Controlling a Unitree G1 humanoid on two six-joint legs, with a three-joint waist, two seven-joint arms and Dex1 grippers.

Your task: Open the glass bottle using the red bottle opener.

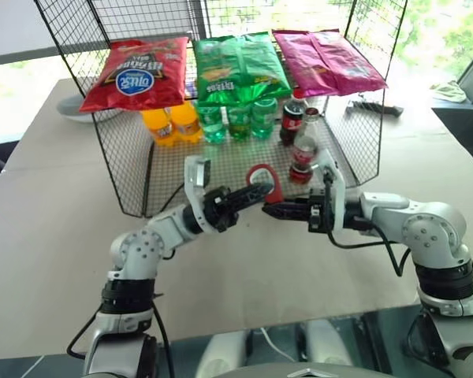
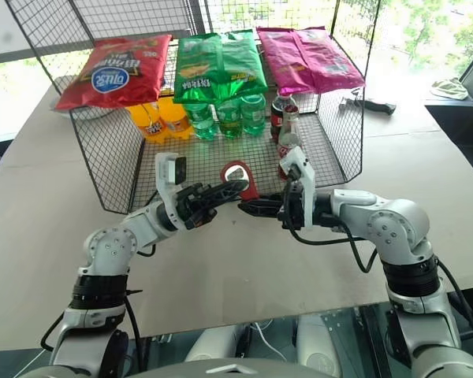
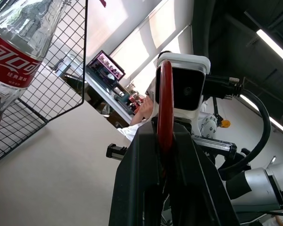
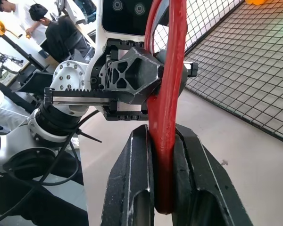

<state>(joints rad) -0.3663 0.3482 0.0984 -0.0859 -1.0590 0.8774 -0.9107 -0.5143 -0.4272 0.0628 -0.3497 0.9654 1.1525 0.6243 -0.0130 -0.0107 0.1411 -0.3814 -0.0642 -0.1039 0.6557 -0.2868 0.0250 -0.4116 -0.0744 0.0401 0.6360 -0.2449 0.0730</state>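
Holding the red bottle opener (image 1: pixel 264 183) from both sides — the left gripper (image 1: pixel 260 191) and the right gripper (image 1: pixel 273 209) meet in mid-air over the table (image 1: pixel 55 236), just in front of the wire rack (image 1: pixel 126 169). Left fingers are clamped on the opener; the left wrist view shows its red edge pinched between the black pads. Right fingers are also closed onto it, red handle squeezed between them in the right wrist view. Looks like a handover or a regrip, both arms sharing the tool.

Opener's loop head points up and slightly away from the robot, long axis roughly upright, flat face toward the head camera.

The glass bottle (image 1: pixel 303 154) stands upright on the rack floor, just behind the opener and a bit to the robot's right — near but apart from it. Its neck rises above the opener's head. The right arm is the nearer one to it; a dark plastic cola bottle (image 1: pixel 291 120) stands further back.

Next move, my guess: one gripper lets go, then the tool goes forward and right to the cap.
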